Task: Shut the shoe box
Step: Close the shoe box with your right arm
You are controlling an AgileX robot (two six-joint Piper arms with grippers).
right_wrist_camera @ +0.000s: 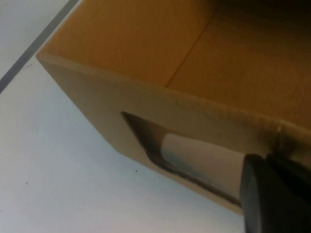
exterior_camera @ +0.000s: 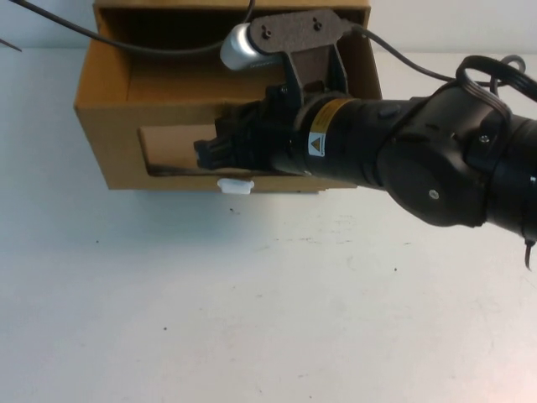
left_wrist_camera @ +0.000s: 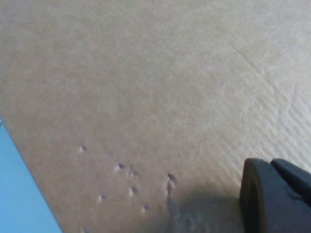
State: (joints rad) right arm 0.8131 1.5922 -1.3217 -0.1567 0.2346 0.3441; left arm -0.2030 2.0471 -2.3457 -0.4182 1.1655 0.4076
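Note:
The brown cardboard shoe box (exterior_camera: 107, 143) stands at the far side of the table. Its drawer is pulled out toward me with the inside open on top. The front has a clear window (exterior_camera: 172, 149) and a small white pull tab (exterior_camera: 236, 185) below it. My right gripper (exterior_camera: 208, 153) is right at the drawer's front, over the window's right part; whether it touches is unclear. The right wrist view shows the front wall (right_wrist_camera: 97, 102) and the window (right_wrist_camera: 194, 155) close up. My left gripper (left_wrist_camera: 274, 201) is close against a plain cardboard face (left_wrist_camera: 146, 87); it is out of the high view.
The white table (exterior_camera: 252, 302) stretches toward me in front of the box. Black cables (exterior_camera: 101, 38) run over the box's back. My right arm (exterior_camera: 436, 159) reaches in from the right and covers the box's right part.

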